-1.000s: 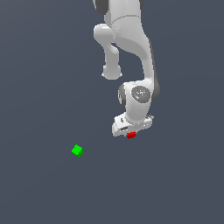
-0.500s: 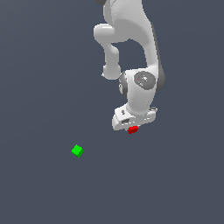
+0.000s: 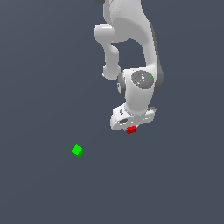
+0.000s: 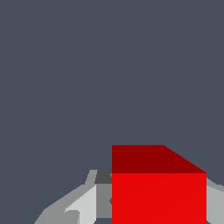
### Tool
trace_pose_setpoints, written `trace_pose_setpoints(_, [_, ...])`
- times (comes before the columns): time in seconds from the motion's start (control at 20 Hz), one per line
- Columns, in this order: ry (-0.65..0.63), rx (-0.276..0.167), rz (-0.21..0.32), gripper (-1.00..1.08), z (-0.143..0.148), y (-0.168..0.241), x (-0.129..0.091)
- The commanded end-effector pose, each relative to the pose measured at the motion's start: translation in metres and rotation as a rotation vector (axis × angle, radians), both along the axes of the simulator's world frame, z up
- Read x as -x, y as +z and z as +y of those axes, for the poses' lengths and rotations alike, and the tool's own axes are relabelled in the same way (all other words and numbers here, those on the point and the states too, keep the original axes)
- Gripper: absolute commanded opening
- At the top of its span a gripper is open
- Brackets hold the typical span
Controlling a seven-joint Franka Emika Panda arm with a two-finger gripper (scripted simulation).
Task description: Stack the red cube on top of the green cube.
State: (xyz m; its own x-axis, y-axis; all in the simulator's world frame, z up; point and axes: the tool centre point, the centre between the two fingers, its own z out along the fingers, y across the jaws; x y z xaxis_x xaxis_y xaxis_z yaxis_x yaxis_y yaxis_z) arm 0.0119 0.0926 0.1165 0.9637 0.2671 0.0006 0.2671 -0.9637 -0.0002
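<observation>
A plain dark grey-blue desk point(image 3: 39, 65) with one small cube resting on it.

The desk surface is flat and of one colour, without marks or edges in sight in either view. The green cube point(image 3: 77, 151) lies directly on it, well apart from the end effector point(image 3: 131, 127), toward the exterior view's left of it and lower in that view. It sits turned, with one corner pointing down in the picture.

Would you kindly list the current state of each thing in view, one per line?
Small bright-red cube: held between the gripper's fingers, apart from the green cube.
Small bright-green cube: alone on the grey floor, nothing stacked on it, toward the exterior view's left of the arm.
White robot gripper: shut on the red cube.
</observation>
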Motion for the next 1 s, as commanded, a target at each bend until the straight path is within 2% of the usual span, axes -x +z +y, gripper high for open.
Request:
trace_pose_setpoints(0.0, [-0.002,0.000,0.000,-1.00,-0.011,-0.002,-0.003])
trace_pose_setpoints(0.3, [-0.001,0.001,0.000,-1.00,-0.057,-0.011,-0.015])
trace_pose_setpoints(0.95, [-0.001,0.001,0.000,-1.00,-0.196,-0.040,-0.057])
